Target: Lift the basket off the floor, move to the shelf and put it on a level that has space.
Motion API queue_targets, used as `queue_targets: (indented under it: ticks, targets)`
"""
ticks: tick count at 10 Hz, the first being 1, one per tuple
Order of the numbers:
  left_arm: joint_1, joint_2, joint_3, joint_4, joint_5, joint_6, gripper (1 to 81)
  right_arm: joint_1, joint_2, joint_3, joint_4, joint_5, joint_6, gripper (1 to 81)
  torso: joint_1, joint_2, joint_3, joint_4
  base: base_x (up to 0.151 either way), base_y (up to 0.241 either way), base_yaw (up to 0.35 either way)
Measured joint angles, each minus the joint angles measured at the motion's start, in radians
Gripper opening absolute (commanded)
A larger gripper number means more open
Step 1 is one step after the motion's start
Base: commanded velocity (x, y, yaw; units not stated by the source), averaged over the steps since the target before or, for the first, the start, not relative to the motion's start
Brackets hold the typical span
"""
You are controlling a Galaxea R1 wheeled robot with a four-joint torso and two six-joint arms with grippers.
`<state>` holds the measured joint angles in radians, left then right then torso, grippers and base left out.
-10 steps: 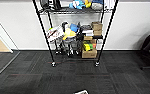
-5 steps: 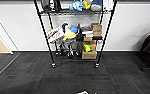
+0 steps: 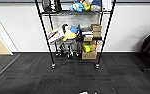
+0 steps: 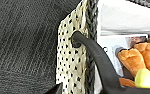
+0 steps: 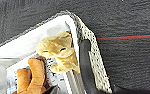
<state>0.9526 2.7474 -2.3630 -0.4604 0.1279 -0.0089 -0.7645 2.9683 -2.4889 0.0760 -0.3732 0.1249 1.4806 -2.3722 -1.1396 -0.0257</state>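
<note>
At both wrists the fingers are apart, not clamped. Left wrist view: a dark handle (image 4: 96, 60) loops out of the basket (image 4: 71, 62) end wall, checkered weave with a dark braided rim, running toward the camera. Right wrist view: the other dark handle (image 5: 84, 67) does the same at the opposite end. One arm per handle would probably keep the load level. Inside, an orange-brown plush (image 5: 33, 72), a pale tan plush (image 5: 57, 50) and a yellow-green bit (image 4: 147, 80) lie on the pale lining. Dark carpet floor (image 5: 126, 20) shows past the basket in both wrist views; lifted or resting — unclear. Ahead in the head view stands the shelf (image 3: 42, 27), black wire rack on casters, lower tiers cluttered, with a cardboard box (image 3: 89, 54) at its foot.
</note>
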Motion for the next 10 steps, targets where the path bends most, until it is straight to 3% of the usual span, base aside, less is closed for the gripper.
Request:
queue_targets:
  ticks: [4,7,10]
  targets:
    - [-0.031,-0.001,0.0,0.0,0.0,0.0,81.1,-0.002,0.037,-0.047,0.006,0.003,0.0,81.1,-0.001,0.002,-0.001,0.0,0.0,0.0,0.0]
    - [-0.032,0.007,-0.001,0.0,-0.001,0.0,81.1,0.0,0.054,-0.088,0.007,-0.002,0.0,81.1,0.0,0.002,-0.05,0.0,0.0,0.0,0.0]
    - [-0.037,0.01,-0.001,0.0,-0.004,0.0,81.1,0.001,0.066,-0.088,0.008,0.005,0.0,81.1,0.0,0.002,-0.062,0.0,0.0,0.0,0.0]
